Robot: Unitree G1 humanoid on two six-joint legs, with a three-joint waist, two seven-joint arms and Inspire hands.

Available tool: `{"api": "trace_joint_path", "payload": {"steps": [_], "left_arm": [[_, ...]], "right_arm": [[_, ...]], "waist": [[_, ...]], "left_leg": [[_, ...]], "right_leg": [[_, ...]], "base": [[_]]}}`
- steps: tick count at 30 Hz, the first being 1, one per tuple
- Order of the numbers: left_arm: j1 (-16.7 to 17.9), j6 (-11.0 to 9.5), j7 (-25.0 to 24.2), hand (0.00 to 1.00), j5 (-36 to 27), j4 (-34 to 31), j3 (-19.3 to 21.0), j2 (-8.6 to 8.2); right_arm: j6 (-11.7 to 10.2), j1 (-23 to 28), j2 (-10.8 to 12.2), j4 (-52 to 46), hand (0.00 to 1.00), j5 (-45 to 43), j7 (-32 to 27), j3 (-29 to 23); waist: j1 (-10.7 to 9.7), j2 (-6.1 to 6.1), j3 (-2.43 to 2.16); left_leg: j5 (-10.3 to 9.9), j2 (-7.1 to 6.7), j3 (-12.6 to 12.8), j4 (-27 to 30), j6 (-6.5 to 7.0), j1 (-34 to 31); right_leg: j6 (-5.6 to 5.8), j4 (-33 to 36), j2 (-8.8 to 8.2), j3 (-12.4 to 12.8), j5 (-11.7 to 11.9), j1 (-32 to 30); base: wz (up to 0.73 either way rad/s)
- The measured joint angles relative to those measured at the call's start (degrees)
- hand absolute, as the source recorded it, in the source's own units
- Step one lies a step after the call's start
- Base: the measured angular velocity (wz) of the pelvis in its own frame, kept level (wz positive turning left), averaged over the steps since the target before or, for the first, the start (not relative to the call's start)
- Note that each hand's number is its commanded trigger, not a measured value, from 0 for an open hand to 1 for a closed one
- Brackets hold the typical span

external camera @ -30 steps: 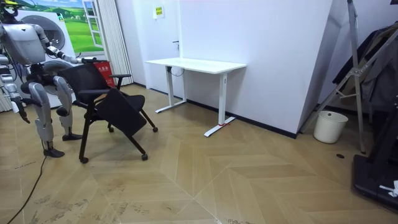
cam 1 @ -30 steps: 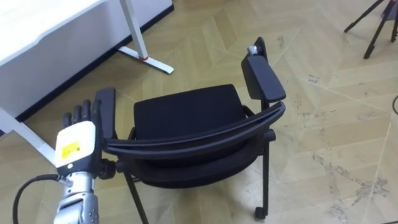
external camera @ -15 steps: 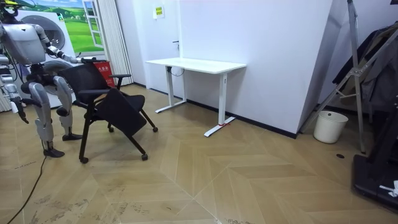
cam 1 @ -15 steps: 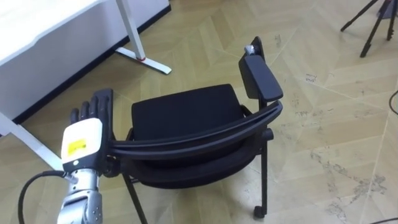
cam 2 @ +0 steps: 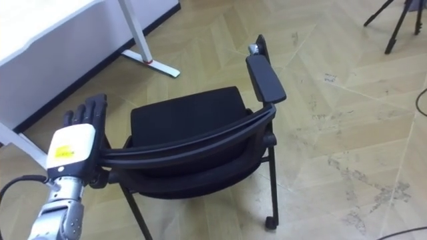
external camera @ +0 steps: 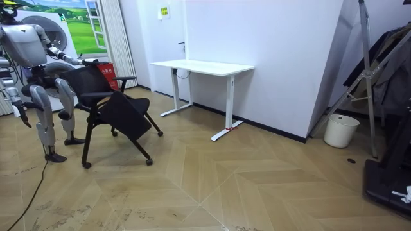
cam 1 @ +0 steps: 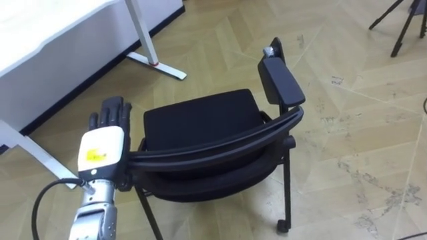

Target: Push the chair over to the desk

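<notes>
Left eye view: the black chair (cam 1: 200,123) stands in the middle on the wooden floor (cam 1: 347,133). Its curved backrest (cam 1: 220,143) is toward the robot and its seat points toward 12 o'clock. The left hand (cam 1: 101,148) is at 8 o'clock from the seat, at the left end of the backrest and over the left armrest. Its fingers (cam 1: 113,112) are straight and spread, pointing to 12 o'clock, and they are curled round nothing. If the palm really presses on the chair, I cannot tell. The right armrest (cam 1: 281,81) is free, at 2 o'clock from the seat. A white desk (cam 1: 60,33) is at 10 o'clock and tripod legs (cam 1: 400,27) are at 2 o'clock.

In the room view the robot stands behind the chair, at the room view's left. Its right hand (external camera: 22,110) hangs low beside the body, and its state I cannot tell. The desk stands at the wall, at 2 o'clock from the chair and well apart from it.
</notes>
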Motion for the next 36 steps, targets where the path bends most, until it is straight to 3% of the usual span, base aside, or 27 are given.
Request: {"api": "trace_joint_path", "payload": {"steps": [9,17,24,25,26,36], "left_arm": [[0.8,1.8,-0.7,0.00,0.0,-1.7,-1.2,-0.13],[0.8,2.4,-0.3,0.00,0.6,-1.1,-1.2,-0.38],[1.0,2.6,0.8,0.00,1.2,1.0,-1.6,-0.42],[1.1,2.6,1.0,0.17,1.2,1.1,-1.7,-0.43],[1.1,2.5,1.2,1.00,1.2,1.1,-1.8,-0.43],[1.9,2.6,2.1,1.00,2.6,1.5,-2.6,0.18]], "right_arm": [[0.2,-0.3,0.5,0.4,0.00,1.3,-1.3,0.1],[0.6,-0.2,1.3,0.4,0.00,1.4,-2.0,0.1],[0.7,-0.2,1.4,-0.4,0.00,-0.4,-2.5,0.1],[0.7,-0.2,1.4,-0.8,0.00,-0.9,-2.5,0.1],[0.7,-0.3,1.4,-1.0,0.00,-1.1,-2.5,0.1],[0.7,-0.3,1.4,-1.0,0.00,-3.0,-1.8,0.1]], "waist": [[-0.2,-0.66,-0.08],[-0.3,-2.35,-0.29],[-0.4,-2.18,-0.23],[-0.5,-2.16,-0.25],[-0.6,-2.15,-0.25],[-1.1,-1.93,-0.41]], "left_leg": [[0.0,-0.06,0.2,0.0,0.04,-0.1],[0.0,-0.11,0.4,-0.2,0.07,0.9],[0.1,-0.19,0.6,-0.6,0.11,1.9],[0.1,-0.25,0.6,-0.6,0.13,2.0],[0.1,-0.36,0.6,-0.6,0.22,1.9],[0.2,-0.56,0.7,-0.7,0.27,2.0]], "right_leg": [[0.07,0.0,-0.06,0.0,0.0,-0.3],[0.10,0.0,-0.06,0.1,-0.1,0.9],[0.19,0.0,-0.06,1.0,-0.1,1.4],[0.25,0.0,-0.06,1.3,-0.2,1.4],[0.26,-0.1,-0.06,1.6,-0.2,1.4],[0.33,-0.1,-0.16,2.7,-0.2,1.0]], "base": [[0.00],[0.00],[-0.02],[0.00],[0.00],[0.00]]}}
